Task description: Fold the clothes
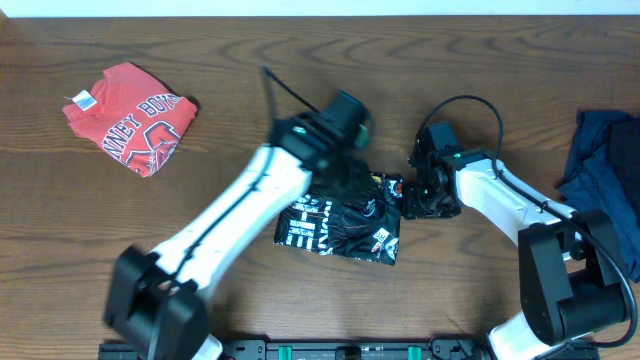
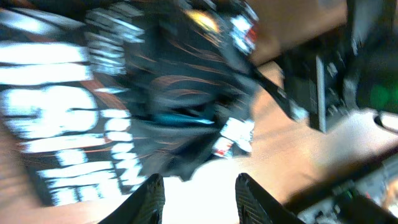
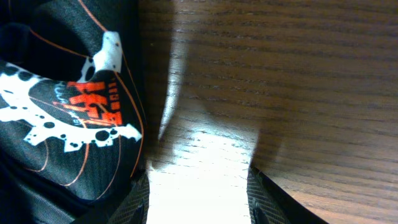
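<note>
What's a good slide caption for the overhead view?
Left arm and right arm meet at a black lettered T-shirt mid-table; folded red T-shirt upper left, navy clothes at right edge.

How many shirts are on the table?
3: a red shirt at the far left, a black shirt in the middle, and a navy pile at the right edge, which may hide more.

A black T-shirt (image 3: 56,118) fills the left of the frame, its fabric crossed by thin orange lines and printed with a white, gear-like shape around orange lettering. The wooden table (image 3: 286,68) takes up the rest, with a bright glare at lower centre. At the bottom edge the right gripper (image 3: 200,205) shows two dark fingers (image 3: 273,202) spread apart, bare wood between them, the left one against the shirt's edge.
</note>
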Motion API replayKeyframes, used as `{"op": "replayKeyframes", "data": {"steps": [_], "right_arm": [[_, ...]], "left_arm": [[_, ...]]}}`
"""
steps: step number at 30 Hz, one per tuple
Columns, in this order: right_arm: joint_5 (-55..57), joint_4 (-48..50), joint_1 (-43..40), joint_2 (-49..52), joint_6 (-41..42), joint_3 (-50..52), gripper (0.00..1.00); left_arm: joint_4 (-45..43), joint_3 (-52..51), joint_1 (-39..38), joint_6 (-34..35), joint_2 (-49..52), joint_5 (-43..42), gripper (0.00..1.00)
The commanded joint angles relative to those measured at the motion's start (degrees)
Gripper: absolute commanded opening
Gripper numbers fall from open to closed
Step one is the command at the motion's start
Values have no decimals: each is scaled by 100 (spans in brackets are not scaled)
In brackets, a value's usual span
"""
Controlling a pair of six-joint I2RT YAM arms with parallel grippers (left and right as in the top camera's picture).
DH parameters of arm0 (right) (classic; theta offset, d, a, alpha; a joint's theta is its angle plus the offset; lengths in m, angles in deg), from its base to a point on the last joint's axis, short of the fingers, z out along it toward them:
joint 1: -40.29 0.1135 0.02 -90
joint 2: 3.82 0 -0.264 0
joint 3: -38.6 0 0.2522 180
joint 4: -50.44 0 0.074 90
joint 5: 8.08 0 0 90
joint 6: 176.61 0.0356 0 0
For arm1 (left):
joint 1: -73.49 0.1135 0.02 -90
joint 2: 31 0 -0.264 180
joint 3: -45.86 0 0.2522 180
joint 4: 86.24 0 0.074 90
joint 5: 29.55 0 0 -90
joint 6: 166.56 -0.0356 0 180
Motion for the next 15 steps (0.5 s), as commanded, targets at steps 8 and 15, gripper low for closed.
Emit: {"op": "replayKeyframes", "data": {"steps": [8, 15], "right_arm": [[-153, -610, -4, -581, -671, -1257, 53], [-752, -754, 361, -651, -1176, -1613, 55]], "left_arm": [[22, -48, 1563, -125, -210, 997, 39], [20, -210, 1899, -125, 103, 975, 40]]}}
